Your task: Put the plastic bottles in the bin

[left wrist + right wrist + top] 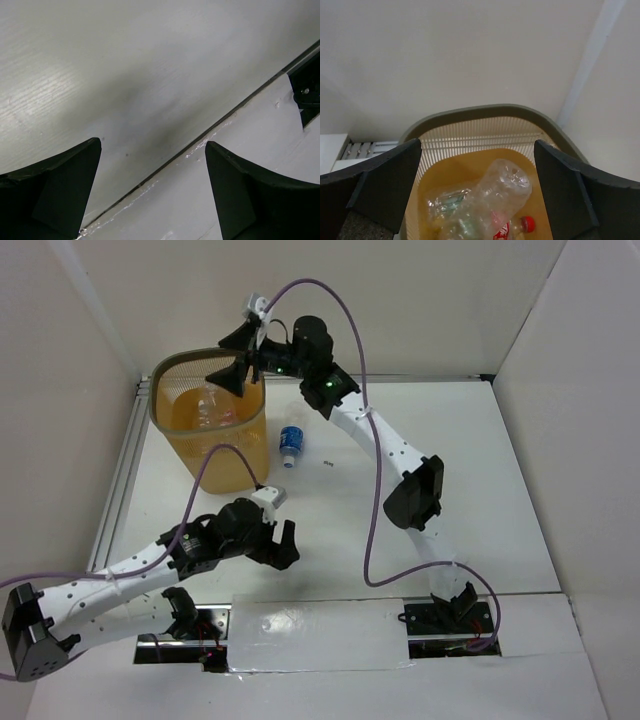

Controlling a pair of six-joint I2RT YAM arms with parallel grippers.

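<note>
Spanning the whole scene was a white table (480,490), boxed in by plain pale walls (420,300) at the back and on both sides, with a ribbed metal rail (120,480) along its left edge and a pale sheet (320,635) laid over the near edge between the two arm bases. At the far left corner stood the bin (250,455), upright on the table, its orange-yellow mesh wall topped by a grey-tan rim. Just to its right, apart from it, one blue-labelled bottle (290,443) lay on its side on the bare surface, and a small dark speck (327,462) sat a little further right. Two purple cables (375,510) looped over the arms, one to each wrist. The right arm reached across the table, passing above that lone bottle, and hung its right gripper (477,145) over the bin's mouth, fingers spread wide with nothing between them. Below it, inside the bin, three bottles could be counted: a clear bottle (505,190) uppermost, a second clear bottle (445,202) beside it, and a red-capped bottle (526,224) partly hidden underneath; any more could not be made out. The left gripper (153,145) hovered low over the near part of the table, well short of the bin, likewise spread and empty.
</note>
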